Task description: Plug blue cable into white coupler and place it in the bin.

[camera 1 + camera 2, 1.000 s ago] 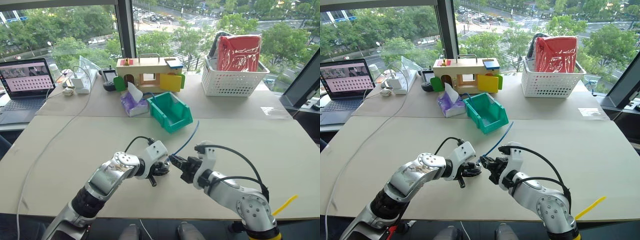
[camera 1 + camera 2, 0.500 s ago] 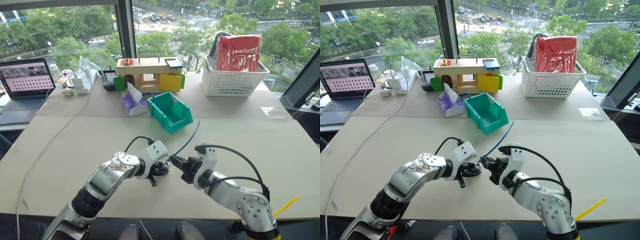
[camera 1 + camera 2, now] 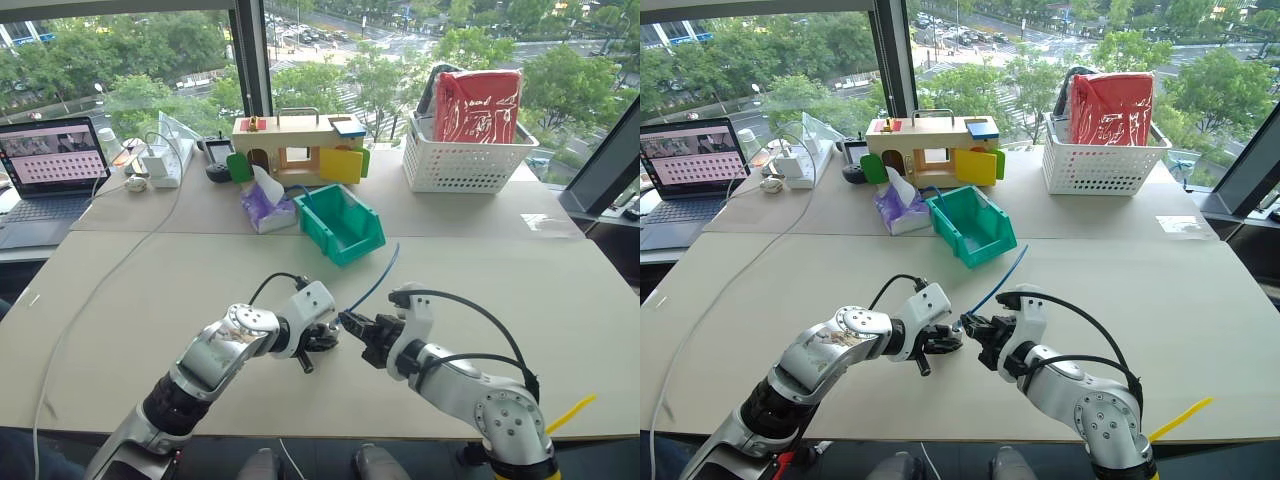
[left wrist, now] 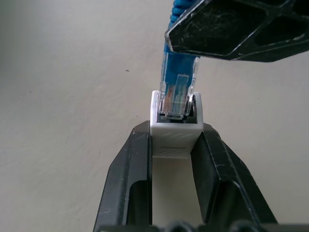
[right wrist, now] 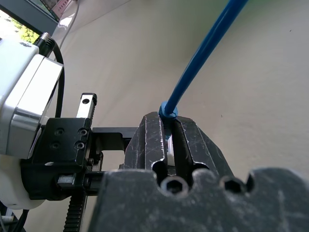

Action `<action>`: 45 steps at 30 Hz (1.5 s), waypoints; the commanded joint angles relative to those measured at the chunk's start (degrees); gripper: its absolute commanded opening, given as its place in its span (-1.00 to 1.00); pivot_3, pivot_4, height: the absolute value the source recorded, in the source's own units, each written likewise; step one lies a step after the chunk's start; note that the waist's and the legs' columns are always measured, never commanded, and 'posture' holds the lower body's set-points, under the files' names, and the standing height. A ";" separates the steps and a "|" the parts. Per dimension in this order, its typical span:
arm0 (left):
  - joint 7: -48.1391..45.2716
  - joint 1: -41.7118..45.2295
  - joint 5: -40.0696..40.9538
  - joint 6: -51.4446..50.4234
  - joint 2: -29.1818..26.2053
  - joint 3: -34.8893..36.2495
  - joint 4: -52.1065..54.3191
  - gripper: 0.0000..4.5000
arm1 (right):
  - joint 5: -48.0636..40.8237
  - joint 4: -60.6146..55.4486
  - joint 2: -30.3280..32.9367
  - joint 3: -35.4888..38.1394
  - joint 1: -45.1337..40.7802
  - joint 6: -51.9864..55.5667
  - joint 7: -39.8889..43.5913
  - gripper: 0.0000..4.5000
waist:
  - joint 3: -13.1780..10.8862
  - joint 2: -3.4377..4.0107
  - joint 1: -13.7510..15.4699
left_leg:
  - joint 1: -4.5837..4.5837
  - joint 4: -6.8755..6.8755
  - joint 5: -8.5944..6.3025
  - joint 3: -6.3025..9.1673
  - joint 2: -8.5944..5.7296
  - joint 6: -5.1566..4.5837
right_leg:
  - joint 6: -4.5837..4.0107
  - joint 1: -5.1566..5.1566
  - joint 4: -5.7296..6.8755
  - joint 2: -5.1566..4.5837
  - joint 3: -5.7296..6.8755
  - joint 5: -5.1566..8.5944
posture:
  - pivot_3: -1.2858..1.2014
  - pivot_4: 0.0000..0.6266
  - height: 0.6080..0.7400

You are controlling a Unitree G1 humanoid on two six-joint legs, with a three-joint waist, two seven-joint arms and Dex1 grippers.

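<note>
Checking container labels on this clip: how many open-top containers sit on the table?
2: the teal bin mid-table, beyond the grippers, and the white lattice basket at the far right by the window. Others may be hidden behind the wooden toy box.

A wide pale beige desk point(image 3: 150, 290) fills the near scene, with a seam running left to right across it toward the far side. Beyond its far edge stand tall windows point(image 3: 130, 60) split by a dark upright frame post point(image 3: 253, 60), and daylight comes through them. Outside lie green treetops point(image 3: 570, 80), streets and parked cars seen from high up. At the far right a dark slanted window frame point(image 3: 610, 160) descends toward the desk.
</note>
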State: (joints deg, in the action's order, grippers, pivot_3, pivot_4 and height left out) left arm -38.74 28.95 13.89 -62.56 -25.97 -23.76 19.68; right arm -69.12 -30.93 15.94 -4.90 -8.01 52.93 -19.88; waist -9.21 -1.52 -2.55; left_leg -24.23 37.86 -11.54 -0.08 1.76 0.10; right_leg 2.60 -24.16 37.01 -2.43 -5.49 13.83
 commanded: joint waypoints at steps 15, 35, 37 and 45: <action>0.45 1.79 2.08 -2.02 1.15 0.27 -0.67 -0.71 | 5.43 -1.87 3.03 -3.31 -1.96 5.15 0.34 -1.00 | 0.00 0.00 0.02 | 0.00 0.00 0.00 -0.01 -0.01 0.00 | 0.00 0.00 0.00 -0.01 0.00 0.00 | 0.03 -0.52 0.62; 3.32 6.64 6.00 -10.65 4.37 3.26 0.66 -0.71 | 12.43 -3.89 3.29 -4.34 -3.68 13.79 2.74 -1.00 | 0.00 -0.01 0.11 | -0.02 0.00 0.00 0.01 -0.02 0.00 | 0.02 -0.01 -0.01 -0.01 0.01 0.01 | 0.03 -0.52 0.62; 3.73 6.93 6.14 -11.16 4.79 3.55 0.71 -0.71 | 12.87 -3.94 3.43 -4.46 -4.16 14.45 3.19 -1.00 | 0.00 -0.02 0.14 | -0.02 0.00 0.00 0.02 -0.02 0.00 | 0.02 0.00 -0.01 -0.01 0.01 0.01 | 0.03 -0.52 0.62; 5.05 7.67 6.86 -11.94 5.34 3.50 1.16 -0.71 | 14.14 -4.60 3.03 -4.92 -5.30 17.17 5.12 -1.00 | 0.00 -0.02 0.14 | -0.03 0.00 0.00 0.02 -0.03 0.00 | 0.02 -0.01 -0.01 -0.01 0.02 0.01 | 0.03 -0.52 0.62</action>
State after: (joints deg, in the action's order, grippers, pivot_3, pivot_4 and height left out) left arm -33.96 33.86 19.81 -75.22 -21.61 -21.58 18.62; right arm -55.00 -36.69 19.02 -7.93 -14.96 65.63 -15.56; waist -9.21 -1.53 -2.42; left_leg -24.26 37.86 -11.54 -0.06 1.74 0.10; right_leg 2.62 -24.17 37.00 -2.44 -5.48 13.83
